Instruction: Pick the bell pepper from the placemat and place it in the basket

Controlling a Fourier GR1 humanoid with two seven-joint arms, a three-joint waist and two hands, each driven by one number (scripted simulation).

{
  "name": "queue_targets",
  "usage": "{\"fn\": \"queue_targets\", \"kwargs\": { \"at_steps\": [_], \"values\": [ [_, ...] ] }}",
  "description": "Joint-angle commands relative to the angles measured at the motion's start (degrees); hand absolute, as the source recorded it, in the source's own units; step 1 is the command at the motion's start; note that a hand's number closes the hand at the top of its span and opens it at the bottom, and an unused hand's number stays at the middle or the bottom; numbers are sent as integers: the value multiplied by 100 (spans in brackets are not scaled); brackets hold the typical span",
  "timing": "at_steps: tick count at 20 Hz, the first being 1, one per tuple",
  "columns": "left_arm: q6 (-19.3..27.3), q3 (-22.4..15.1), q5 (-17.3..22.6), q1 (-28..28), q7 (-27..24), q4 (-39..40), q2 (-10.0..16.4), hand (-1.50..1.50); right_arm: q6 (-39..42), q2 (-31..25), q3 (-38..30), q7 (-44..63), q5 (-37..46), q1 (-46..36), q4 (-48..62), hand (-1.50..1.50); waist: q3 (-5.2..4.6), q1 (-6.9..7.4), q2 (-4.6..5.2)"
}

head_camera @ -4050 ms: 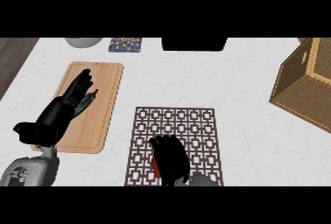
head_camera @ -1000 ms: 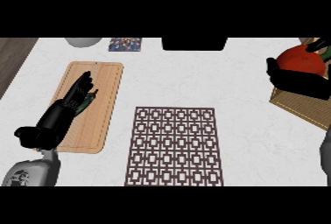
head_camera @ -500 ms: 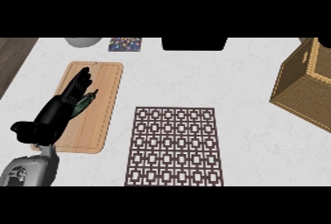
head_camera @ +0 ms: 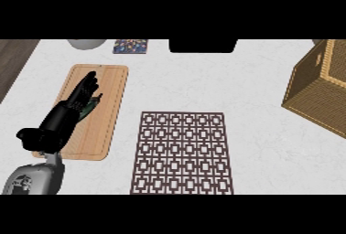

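**Asker:** Where is your left hand?

**Me:** My left hand (head_camera: 66, 116) lies left of the placemat (head_camera: 182, 153), over the wooden cutting board (head_camera: 116, 91). Its fingers are stretched out straight and close together, curled round nothing. Something dark green (head_camera: 90, 104) peeks out from under them; I can't tell what it is.

**Asker:** And the right hand?

**Me:** It is out of view, so I can't say how it stands.

**Asker:** The bell pepper?

**Me:** I can't see it anywhere, so I can't tell where it is. The basket (head_camera: 317, 89) sits well to the right of the placemat and farther back, partly cut off by the edge of view, so most of its inside is hidden from me.

**Asker:** Anything beyond the placemat?

**Me:** Along the far side of the counter (head_camera: 202, 87) there is a grey bowl (head_camera: 86, 44), a colourful card (head_camera: 130, 46) just right of it, and a black thing (head_camera: 202, 45) straight behind the placemat.
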Motion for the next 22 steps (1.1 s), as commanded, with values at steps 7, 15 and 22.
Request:
{"fn": "queue_targets", "kwargs": {
  "at_steps": [7,15,22],
  "values": [
    [-340,58,257,414,128,-540,123,0,-912,-275,-381,-1773,-162,160,1567,150,3,56,-6],
    [-65,-48,12,0,132,-167,-88,0,-1791,-227,-1199,-3252,-1049,-161,2907,-150,8,55,16],
    [-158,-33,89,291,294,-529,-67,0,-1433,-963,-1168,-4194,-1230,-611,4040,-150,5,70,13]
  ]
}}
